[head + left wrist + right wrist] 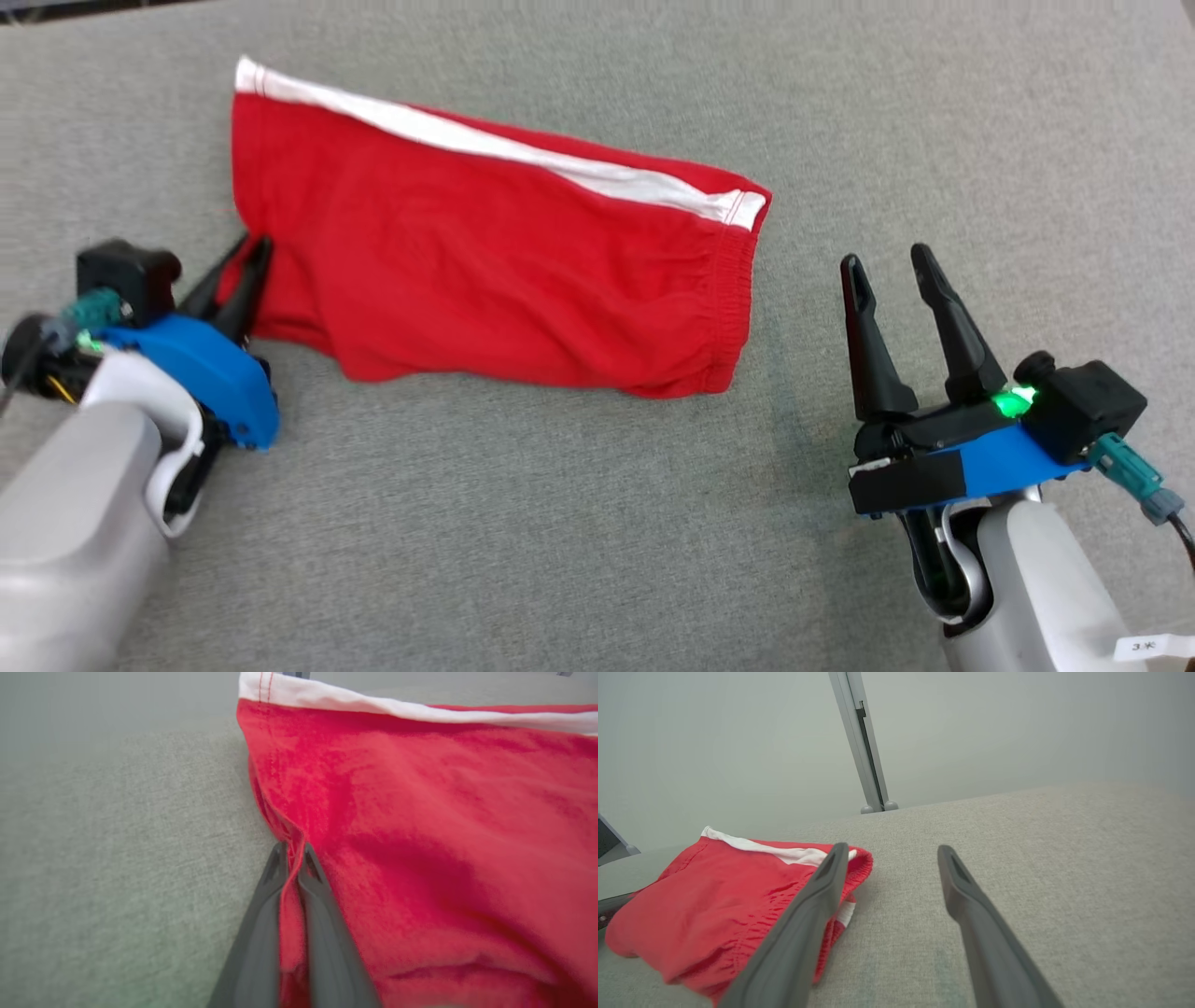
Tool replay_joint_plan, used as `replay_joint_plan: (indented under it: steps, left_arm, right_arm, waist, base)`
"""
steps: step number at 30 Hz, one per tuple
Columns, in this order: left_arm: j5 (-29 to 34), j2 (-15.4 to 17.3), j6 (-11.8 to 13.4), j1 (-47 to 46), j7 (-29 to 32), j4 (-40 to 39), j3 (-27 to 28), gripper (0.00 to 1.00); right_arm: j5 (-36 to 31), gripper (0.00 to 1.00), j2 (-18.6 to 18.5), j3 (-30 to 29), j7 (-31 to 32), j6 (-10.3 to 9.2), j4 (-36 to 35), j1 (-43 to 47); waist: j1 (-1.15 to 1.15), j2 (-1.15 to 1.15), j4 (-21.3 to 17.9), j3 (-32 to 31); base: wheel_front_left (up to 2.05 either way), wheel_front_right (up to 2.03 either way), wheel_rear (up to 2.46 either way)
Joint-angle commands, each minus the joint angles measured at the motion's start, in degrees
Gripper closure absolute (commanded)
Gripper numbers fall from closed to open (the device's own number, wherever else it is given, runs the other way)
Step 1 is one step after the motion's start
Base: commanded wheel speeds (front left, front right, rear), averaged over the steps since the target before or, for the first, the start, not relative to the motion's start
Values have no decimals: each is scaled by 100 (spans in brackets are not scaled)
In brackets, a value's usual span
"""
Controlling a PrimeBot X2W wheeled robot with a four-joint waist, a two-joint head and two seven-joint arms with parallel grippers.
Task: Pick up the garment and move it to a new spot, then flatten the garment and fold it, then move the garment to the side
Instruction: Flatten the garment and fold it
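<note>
Left pincer [254,245] [294,851]: clenched on the garment's left hem; a ridge of red cloth is seen pinched between the two dark fingers.
Right pincer [887,261] [892,851]: released, jaws spread wide, nothing held; it is kept just right of the waistband, clear of the cloth.
Garment [495,252] [420,835] [714,896]: red shorts with a white side stripe, laid flat across the left and middle of the table, leg hem to the left, gathered waistband to the right, stripe along the far edge.
Handling: judged light, soft and limp; sagging and bunching are to be expected once it is lifted by one edge, and no breakage is to be feared.
Hold points: the thicker hem and the elastic waistband are judged the surest places; a second grip at the right end would be needed for the cloth to be kept taut.
Surface [560,523] [1041,858]: grey woven covering, matt, likely to drag a little on cloth.
Room: a pale plain wall is seen beyond the far edge, with a grey upright post [859,742] standing there.
</note>
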Motion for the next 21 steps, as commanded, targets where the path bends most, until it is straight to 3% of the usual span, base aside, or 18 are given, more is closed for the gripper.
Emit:
replay_joint_plan:
  steps: [1,9,18,19,20,21]
  left_arm:
    - [-15,-29,5,459,69,213,-177,100]
    - [-376,-491,8,727,-569,557,-47,100]
    - [-359,-1029,59,1410,-713,821,214,100]
    - [-301,-1048,67,1445,-717,747,334,21]
    - [-165,-1052,106,1460,-719,618,479,0]
    - [-67,-1060,129,1499,-719,501,640,0]
  right_arm:
    - [-17,0,-24,-15,-21,0,36,100]
    - [-339,0,-25,-46,-21,0,537,281]
    - [-536,0,-24,-41,-21,0,1069,350]
    - [-560,0,-24,-22,-21,0,1109,281]
    - [-580,0,-25,-27,-21,0,1167,212]
    - [-601,0,-22,-26,-21,0,1237,129]
  waist:
    - [0,2,-13,-76]
    - [0,2,356,-837]
    - [0,2,936,-1230]
    - [0,2,998,-1214]
    - [0,2,1073,-1189]
    - [0,2,1140,-1162]
  base:
    - [0,0,0]
    - [0,0,0]
    - [0,0,0]
    - [0,0,0]
    - [0,0,0]
    - [0,0,0]
